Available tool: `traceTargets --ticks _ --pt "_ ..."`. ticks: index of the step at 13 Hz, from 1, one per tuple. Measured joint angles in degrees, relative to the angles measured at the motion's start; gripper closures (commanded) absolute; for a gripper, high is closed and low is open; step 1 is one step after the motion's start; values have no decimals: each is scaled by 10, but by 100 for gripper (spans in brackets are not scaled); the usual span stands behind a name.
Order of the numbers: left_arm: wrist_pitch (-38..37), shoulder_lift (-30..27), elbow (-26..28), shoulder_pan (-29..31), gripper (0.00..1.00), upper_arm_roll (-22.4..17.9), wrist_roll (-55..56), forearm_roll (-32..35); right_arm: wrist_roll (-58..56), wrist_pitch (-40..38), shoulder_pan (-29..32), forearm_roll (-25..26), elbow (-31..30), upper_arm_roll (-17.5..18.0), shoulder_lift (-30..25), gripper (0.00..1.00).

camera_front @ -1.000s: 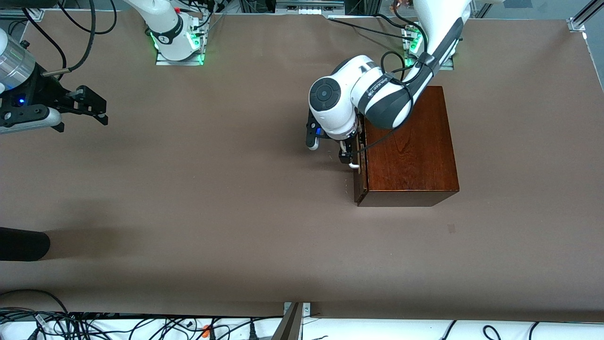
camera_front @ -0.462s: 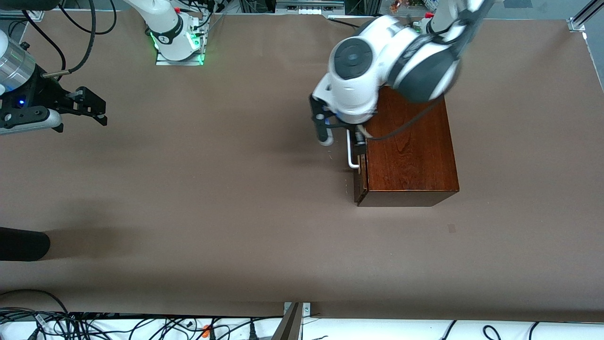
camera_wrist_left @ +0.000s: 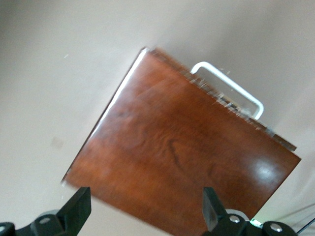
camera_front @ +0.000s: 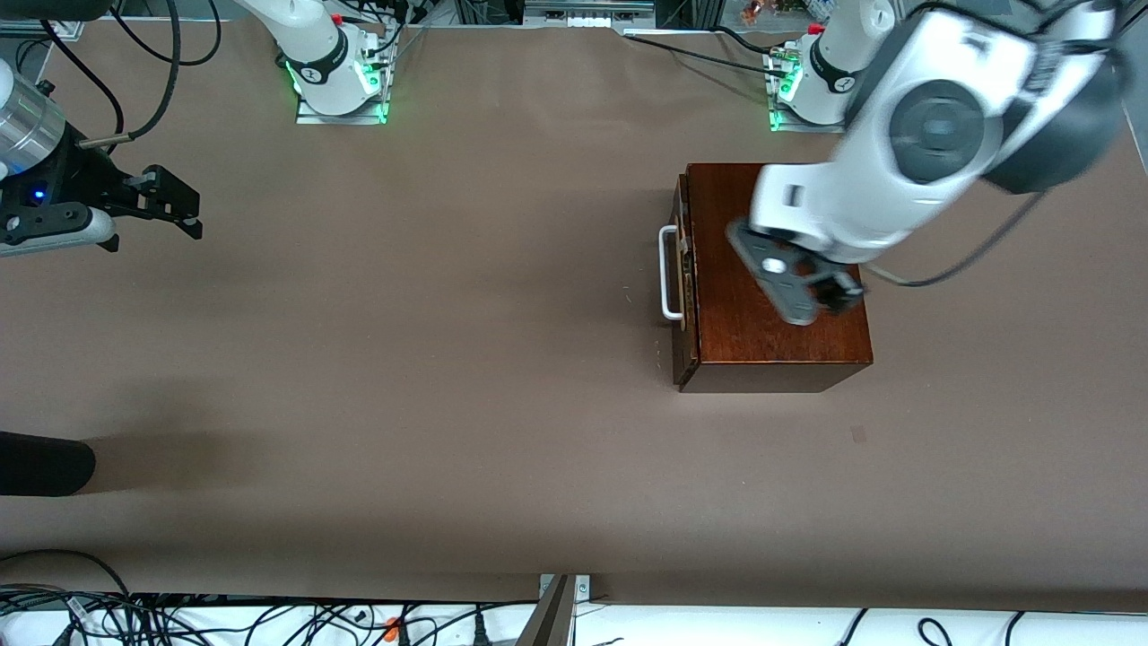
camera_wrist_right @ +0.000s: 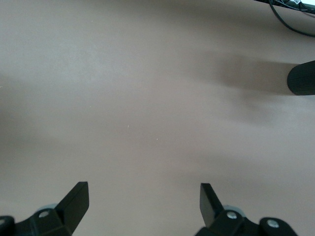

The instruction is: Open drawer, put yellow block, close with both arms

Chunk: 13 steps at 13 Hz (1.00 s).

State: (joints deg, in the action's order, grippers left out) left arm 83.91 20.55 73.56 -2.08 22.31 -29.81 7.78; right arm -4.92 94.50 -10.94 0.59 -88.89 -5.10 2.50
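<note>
Left gripper (camera_wrist_left: 142, 211) up over wooden box (camera_front: 771, 278), fingers spread wide, holding nothing; drawer (camera_front: 683, 278) beneath, shut, white handle (camera_front: 668, 274) clear of it. Right gripper (camera_front: 170, 202) waiting, wide open, empty, over bare table (camera_front: 404, 359).

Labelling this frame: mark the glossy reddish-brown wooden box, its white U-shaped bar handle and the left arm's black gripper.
Glossy reddish-brown wooden box (camera_front: 776, 336): front view, bare top panel.
White U-shaped bar handle (camera_front: 665, 274): front view, middle of the bar.
Left gripper (camera_wrist_left: 142, 209): left wrist view, midway between the open fingertips, above the box.
</note>
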Motion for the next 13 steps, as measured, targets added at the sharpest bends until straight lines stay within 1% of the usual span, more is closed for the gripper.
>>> traceTargets --ticks 1,2,4,6,8,9,11,13 --pt "-9 -9 -7 14 0 -4 8 0 0 0 0 0 0 0 0 0" --pt "-14 -21 -10 20 0 -19 23 0 0 0 0 0 0 0 0 0" --pt "-21 -47 -9 20 0 -61 82 -12 0 0 0 0 0 0 0 0" --pt "-15 -76 8 8 0 -113 175 -42 0 0 0 0 0 0 0 0" --pt "23 -109 47 -18 0 -173 235 -52 0 0 0 0 0 0 2 0" --pt "46 -127 74 -26 0 -193 249 -53 0 0 1 0 0 -1 3 0" --pt "95 -170 142 -30 0 -213 275 -54 0 1 1 0 0 -1 5 0" --pt "139 -212 214 -30 0 -219 292 -54 0 1 1 0 0 -1 6 0"
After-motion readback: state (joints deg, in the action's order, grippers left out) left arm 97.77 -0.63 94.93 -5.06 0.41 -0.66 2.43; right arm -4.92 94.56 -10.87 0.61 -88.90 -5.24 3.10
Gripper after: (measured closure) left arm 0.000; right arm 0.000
